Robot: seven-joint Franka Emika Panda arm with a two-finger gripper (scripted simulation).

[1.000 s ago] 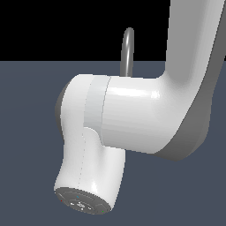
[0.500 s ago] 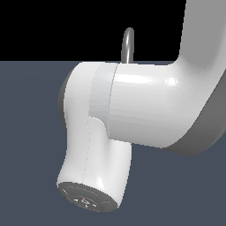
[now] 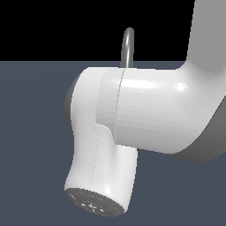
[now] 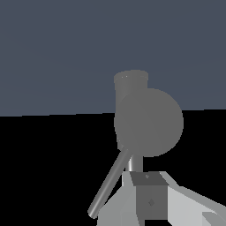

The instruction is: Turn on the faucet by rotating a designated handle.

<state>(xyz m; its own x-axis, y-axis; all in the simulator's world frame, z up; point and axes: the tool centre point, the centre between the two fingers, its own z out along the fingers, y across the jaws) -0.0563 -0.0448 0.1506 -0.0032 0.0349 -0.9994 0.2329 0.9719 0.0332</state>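
1. The end effector (image 4: 150, 203) shows only at the edge of the wrist view, as pale housing with one dark block in the middle. I cannot tell if its fingers are spread or pressed together. If they are closed, they may only push the lever and not take it.
2. Just beside the end effector a thin grey rod (image 4: 108, 185) runs slanted. I judge it is the handle, but it could also be part of the spout. If the wrong part is taken, the rotation turns nothing.
3. The rod is slim and smooth, so it can slip out of the fingers when the turn begins, above all if the contact is near its free tip.
4. Behind it stands the faucet (image 4: 148, 121), seen as a round grey body with a short cylinder. A push that is not along the lever's arc presses against this body and may stall.
5. In the exterior view the white arm (image 3: 150, 114) hides nearly all; only the arched top of the spout rises behind it above the dark counter (image 3: 35, 132). The arm may knock the spout.
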